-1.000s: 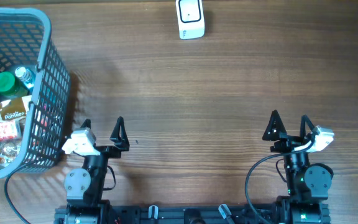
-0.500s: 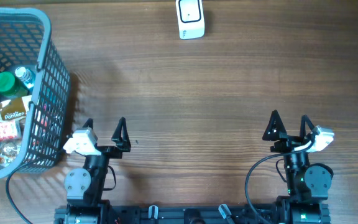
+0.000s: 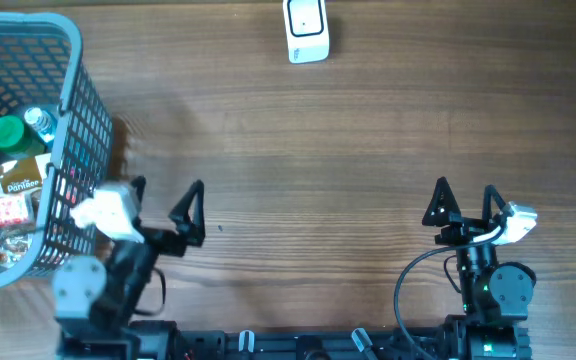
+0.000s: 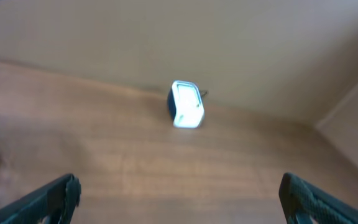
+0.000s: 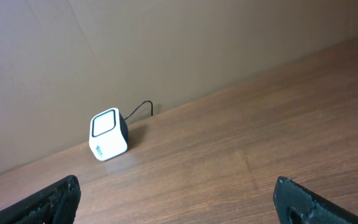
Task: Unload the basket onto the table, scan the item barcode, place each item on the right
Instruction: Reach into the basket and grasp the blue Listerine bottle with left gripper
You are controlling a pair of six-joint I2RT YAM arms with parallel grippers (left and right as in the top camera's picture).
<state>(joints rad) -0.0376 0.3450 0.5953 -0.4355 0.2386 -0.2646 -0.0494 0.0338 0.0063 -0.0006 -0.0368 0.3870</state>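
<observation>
From overhead, the blue plastic mesh basket (image 3: pixel 71 150) sits at the left of the wooden desk (image 3: pixel 368 130) and is cut off by the frame's left edge. Its grid wall partly hides what lies inside. A green-capped bottle (image 3: pixel 8 133), a brown packet (image 3: pixel 23 178) and a red-and-white packet (image 3: pixel 6 210) can be made out. The brown packet carries white lettering that is too small to read with certainty. The white barcode scanner (image 3: pixel 306 30) stands at the far edge, well apart from the basket, with its long side running near to far and its top clipped by the frame. The left claw (image 3: pixel 167 186) is just beside the basket's near right corner, fingers spread wide and holding nothing; its arm is smeared with blur. The right claw (image 3: pixel 465 188) at the near right is equally spread and empty.

The left wrist view is soft throughout. The scanner is a bright, glaring patch near the back wall, and no detail of its face can be told. Only the tips of the open claw's fingers (image 4: pixel 64 190) show at the lower corners.

The right wrist view is sharper. The scanner's dark-framed window tilts upward and towards the near side, and a black cable (image 5: pixel 140 109) leaves its far side. A small blue mark on its front is illegible. The two fingers (image 5: pixel 294 193) stand far apart.
</observation>
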